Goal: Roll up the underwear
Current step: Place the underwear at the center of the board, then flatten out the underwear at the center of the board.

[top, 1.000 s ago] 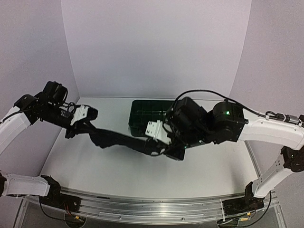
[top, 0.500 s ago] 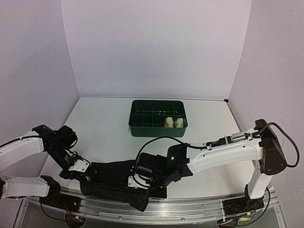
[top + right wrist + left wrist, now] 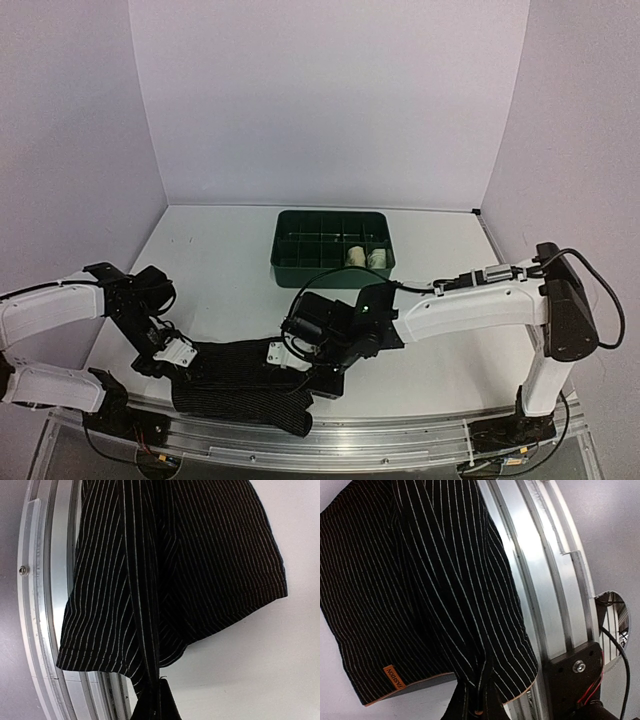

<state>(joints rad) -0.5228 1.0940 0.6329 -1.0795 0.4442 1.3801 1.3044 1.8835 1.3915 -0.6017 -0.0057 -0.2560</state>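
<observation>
I'm clamping black pinstriped fabric underwear (image 3: 240,385) in my left gripper (image 3: 176,353) and right gripper (image 3: 284,358); it's drooping over the silver metal rail (image 3: 400,440), so I'm aiming to drag it inward from that rail.

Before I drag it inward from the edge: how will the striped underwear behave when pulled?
Probably floppy: the striped underwear sags over the aluminium rail and bunches where the left end effector and right end effector pinch it. Likely light, thin cloth. Its overhanging hem may snag the rail.
</observation>
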